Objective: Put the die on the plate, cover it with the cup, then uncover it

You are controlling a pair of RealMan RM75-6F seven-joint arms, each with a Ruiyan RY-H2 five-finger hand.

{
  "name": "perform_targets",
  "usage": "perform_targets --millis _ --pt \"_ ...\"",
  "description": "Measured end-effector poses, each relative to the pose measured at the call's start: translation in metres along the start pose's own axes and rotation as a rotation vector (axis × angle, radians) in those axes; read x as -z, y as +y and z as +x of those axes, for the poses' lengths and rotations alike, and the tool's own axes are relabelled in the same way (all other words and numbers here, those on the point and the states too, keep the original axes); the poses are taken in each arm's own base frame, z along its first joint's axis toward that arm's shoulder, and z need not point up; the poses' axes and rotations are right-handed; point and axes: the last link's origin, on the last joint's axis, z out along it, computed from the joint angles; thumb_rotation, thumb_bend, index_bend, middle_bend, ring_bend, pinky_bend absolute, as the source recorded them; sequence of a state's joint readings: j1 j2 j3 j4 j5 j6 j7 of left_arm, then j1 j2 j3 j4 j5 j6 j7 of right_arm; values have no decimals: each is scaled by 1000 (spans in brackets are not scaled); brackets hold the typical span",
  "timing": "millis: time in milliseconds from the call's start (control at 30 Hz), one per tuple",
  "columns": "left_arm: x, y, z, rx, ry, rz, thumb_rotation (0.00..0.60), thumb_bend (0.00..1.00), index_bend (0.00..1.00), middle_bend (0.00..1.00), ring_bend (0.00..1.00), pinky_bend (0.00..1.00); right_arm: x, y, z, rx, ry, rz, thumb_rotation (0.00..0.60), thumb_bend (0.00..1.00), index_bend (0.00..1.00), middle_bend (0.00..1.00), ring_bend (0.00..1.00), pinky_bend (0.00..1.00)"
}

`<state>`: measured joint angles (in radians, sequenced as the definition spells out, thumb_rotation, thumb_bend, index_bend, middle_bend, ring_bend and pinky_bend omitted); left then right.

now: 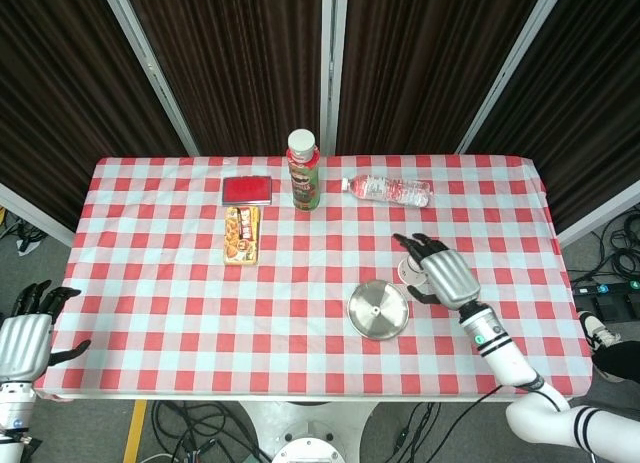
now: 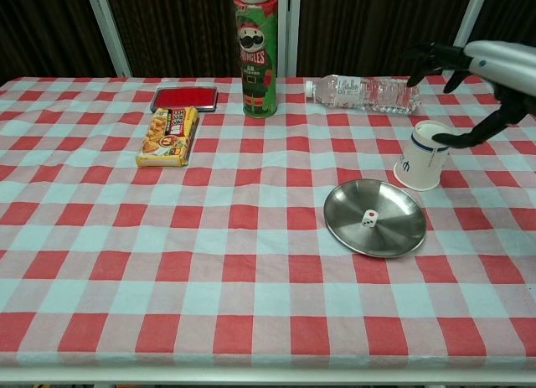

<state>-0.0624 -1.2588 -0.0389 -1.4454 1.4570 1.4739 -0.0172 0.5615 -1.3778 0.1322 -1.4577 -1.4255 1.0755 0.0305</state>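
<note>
A small white die (image 2: 368,219) (image 1: 372,308) lies on the round metal plate (image 2: 387,237) (image 1: 388,324) near the table's front right. Just right of and behind the plate stands a white paper cup (image 2: 423,156) (image 1: 407,273) with a blue mark, its bottom up. My right hand (image 2: 490,69) (image 1: 442,273) hovers above and slightly beyond the cup with its fingers spread, holding nothing. In the head view it hides part of the cup. My left hand (image 1: 25,340) hangs open off the table's front left corner, seen only in the head view.
At the back stand a green Pringles can (image 2: 258,57) (image 1: 304,173) and a water bottle (image 2: 364,93) (image 1: 390,190) lying on its side. A red flat box (image 2: 182,97) (image 1: 247,189) and a snack packet (image 2: 169,135) (image 1: 241,234) lie at the back left.
</note>
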Motion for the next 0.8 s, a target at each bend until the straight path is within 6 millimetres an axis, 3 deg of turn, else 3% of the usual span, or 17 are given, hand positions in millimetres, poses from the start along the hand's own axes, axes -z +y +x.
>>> perform_targets --millis 133,333,533,800 --pt "-1 2 -1 1 -6 -4 600 0 252 226 98 88 4 28 10 -68 7 -102 600 80 25 149 53 182" --pt "-1 4 1 -9 -7 -2 600 0 252 226 98 88 0 58 -7 -128 -90 -214 600 68 25 158 33 145" --pt "0 2 3 -16 -7 10 600 0 252 226 98 88 -10 59 -28 -312 -169 -243 600 69 40 187 33 130" --pt "2 2 4 -19 -10 14 600 0 252 226 98 88 -29 64 -49 -459 -192 -264 600 107 215 242 44 130"
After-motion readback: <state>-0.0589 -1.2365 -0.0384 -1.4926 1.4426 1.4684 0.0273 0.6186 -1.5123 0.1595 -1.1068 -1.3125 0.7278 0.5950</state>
